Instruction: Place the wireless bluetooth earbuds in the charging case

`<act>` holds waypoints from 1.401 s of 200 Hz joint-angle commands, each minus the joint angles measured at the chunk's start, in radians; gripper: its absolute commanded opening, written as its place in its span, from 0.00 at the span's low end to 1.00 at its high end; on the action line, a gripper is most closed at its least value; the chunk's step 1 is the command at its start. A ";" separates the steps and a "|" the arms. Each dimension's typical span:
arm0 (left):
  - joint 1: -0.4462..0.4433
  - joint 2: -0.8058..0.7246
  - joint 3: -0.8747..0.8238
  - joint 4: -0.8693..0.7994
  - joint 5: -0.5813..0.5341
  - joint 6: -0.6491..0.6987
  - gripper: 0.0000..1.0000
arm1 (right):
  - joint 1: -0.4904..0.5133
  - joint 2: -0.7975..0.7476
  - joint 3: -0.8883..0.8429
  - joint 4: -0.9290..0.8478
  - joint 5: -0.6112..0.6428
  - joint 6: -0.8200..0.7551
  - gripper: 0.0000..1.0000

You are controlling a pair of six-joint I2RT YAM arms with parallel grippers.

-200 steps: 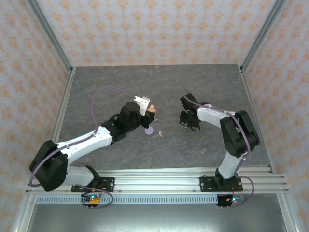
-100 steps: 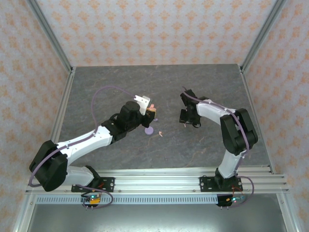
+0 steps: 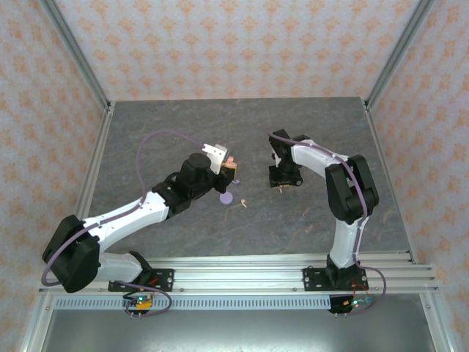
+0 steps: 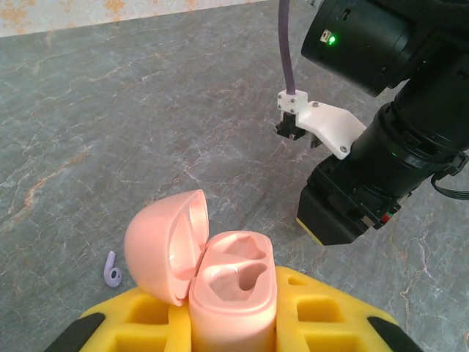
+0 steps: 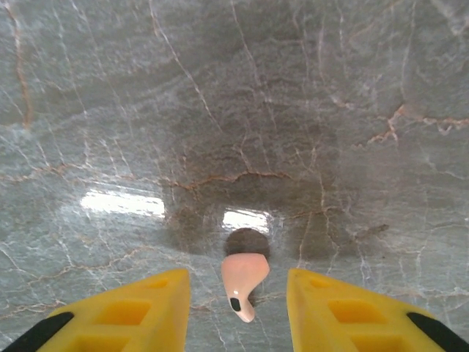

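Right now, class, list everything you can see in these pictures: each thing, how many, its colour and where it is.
case: one, pink, lid open, held in the left gripper
pink earbud: one, between the right gripper fingers, touching neither
lilac earbud: one, on the table beside the case
disc: one, lilac, on the table, on the arm-base side of the case
pale piece: one, tiny, on the table right of the disc; too small to name
table: one, grey, marbled
left gripper: one, yellow fingers, shut on the case
right gripper: one, yellow fingers, open
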 commanded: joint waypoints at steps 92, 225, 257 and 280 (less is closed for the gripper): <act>-0.005 -0.023 0.027 -0.014 -0.018 0.011 0.14 | 0.006 0.060 0.065 -0.058 0.047 0.014 0.35; -0.005 -0.023 0.026 -0.016 -0.018 0.007 0.14 | 0.008 0.113 0.039 -0.043 0.072 0.069 0.23; -0.005 -0.025 0.027 -0.019 -0.018 0.008 0.14 | 0.001 0.102 0.029 -0.024 0.074 0.103 0.20; -0.005 -0.021 0.025 -0.019 -0.019 0.009 0.14 | -0.011 0.062 -0.001 0.010 0.070 0.135 0.18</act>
